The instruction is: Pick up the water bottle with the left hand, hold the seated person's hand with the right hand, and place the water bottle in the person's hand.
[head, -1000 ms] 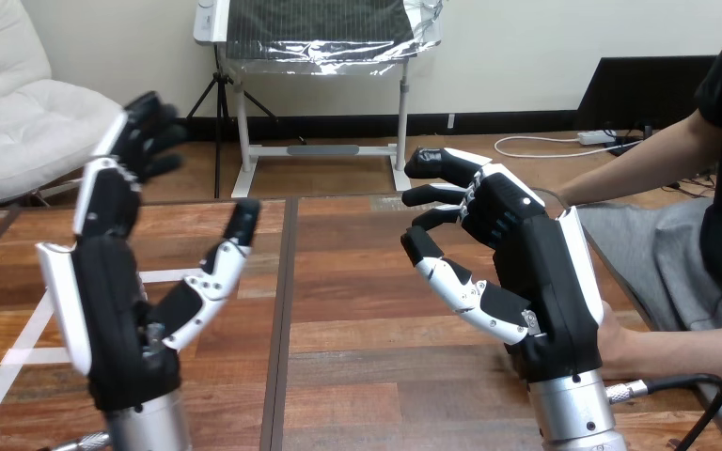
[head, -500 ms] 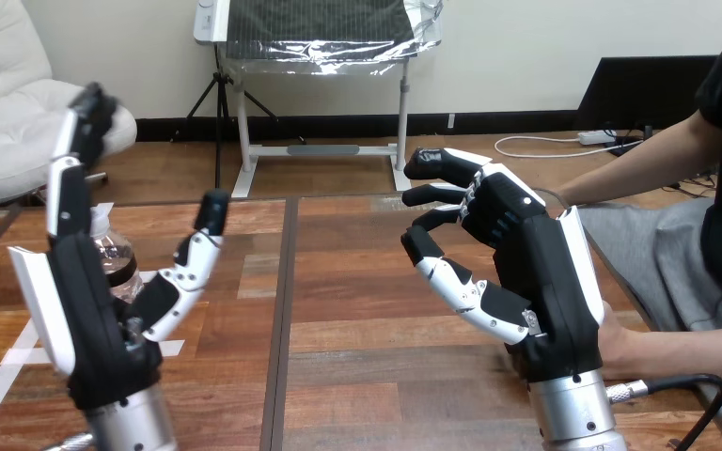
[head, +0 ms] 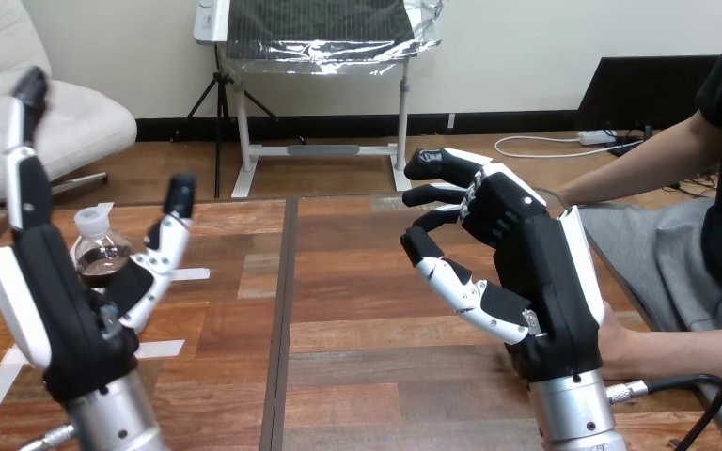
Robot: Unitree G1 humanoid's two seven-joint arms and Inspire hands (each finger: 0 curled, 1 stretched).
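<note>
The left robot hand (head: 61,315), fingers spread, hovers before a white-capped clear plastic water bottle (head: 102,256), likely light, crushable, best gripped mid-body.

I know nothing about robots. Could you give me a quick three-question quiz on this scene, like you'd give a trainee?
1. True or false: the left hand has its fingers closed round the water bottle.
2. Where is the person's hand? A) on the water bottle; B) beside the base of the right hand, at the view's right; C) inside the left hand.
3. Fill in: the right hand's fingers are ____ and hold nothing.

Key: 1 false: its fingers are straight and the water bottle stands just beyond them. 2 B. 3 curled.
</note>
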